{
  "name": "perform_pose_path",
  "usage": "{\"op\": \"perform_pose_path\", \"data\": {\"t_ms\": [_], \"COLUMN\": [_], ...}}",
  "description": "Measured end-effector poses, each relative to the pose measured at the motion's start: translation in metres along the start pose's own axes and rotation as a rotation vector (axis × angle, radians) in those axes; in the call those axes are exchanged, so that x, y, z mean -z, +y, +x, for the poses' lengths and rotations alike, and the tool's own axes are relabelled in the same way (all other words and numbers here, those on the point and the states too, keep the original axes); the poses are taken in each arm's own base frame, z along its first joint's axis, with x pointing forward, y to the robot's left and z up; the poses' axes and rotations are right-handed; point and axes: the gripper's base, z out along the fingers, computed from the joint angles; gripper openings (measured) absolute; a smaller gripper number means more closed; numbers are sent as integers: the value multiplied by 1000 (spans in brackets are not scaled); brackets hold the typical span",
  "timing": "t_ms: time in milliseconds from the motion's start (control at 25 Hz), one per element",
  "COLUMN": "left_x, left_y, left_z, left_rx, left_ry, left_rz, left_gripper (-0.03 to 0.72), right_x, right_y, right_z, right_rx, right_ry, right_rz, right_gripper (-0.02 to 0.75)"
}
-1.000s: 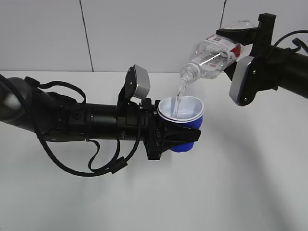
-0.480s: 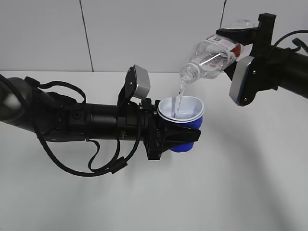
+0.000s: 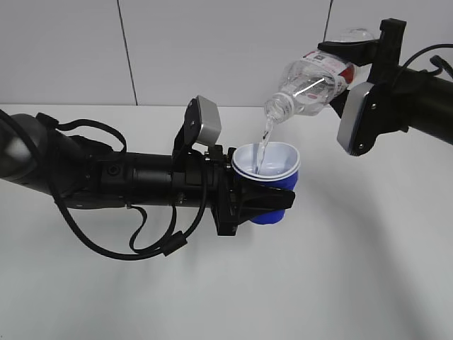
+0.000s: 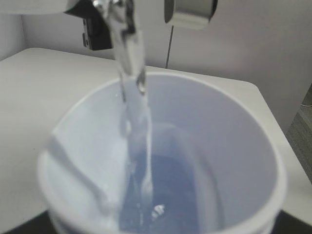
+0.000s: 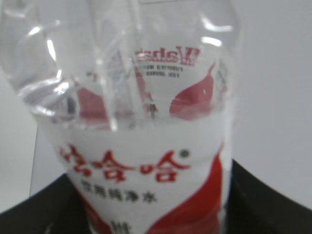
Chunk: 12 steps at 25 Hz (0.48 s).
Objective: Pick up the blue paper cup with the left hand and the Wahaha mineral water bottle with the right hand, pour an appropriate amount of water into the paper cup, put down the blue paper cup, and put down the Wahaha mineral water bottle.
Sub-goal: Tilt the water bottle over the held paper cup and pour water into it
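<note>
Seen from outside, two black robot arms meet above a white table [image 3: 340,283] in front of a pale panelled wall. The left hand [image 3: 272,202] reaches in from the left and grips the blue paper cup [image 3: 267,180] around its lower body, holding it upright and clear of the table, likely so the open mouth faces the stream. The right hand [image 3: 354,53] comes in from the upper right and clamps the Wahaha mineral water bottle [image 3: 315,81] by its labelled body, tipped with its capless neck pointing down and left, just above the cup's rim. A thin stream of water [image 3: 263,149] falls from the neck into the cup, so pouring appears to be under way. The left wrist camera looks at a slant into the cup [image 4: 234,146], something the outside camera cannot offer: the white interior, the stream [image 4: 134,97] landing near the middle, and a shallow pool on the bottom, so the cup seems far from full. The gripper's own fingers are just visible at both bottom corners here. The right wrist camera is filled by the bottle [image 5: 146,161] seen close up, its red-and-white label with red characters and clear ribbed plastic above. Dark finger shapes [image 5: 263,200] hug both lower sides, confirming the firm hold, but the cup is out of sight.
</note>
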Motion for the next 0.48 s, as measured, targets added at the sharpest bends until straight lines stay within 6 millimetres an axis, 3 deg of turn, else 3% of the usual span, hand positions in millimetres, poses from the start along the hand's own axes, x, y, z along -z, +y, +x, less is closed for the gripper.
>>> {"op": "perform_pose_path", "data": {"t_ms": [480], "left_x": [0], "left_y": [0], "left_z": [0], "left_rx": [0], "left_ry": [0], "left_rz": [0], "left_gripper": [378], "right_x": [0], "right_y": [0], "right_z": [0], "right_rx": [2], "right_ry": [-2], "right_rz": [5], "right_gripper": [444]}}
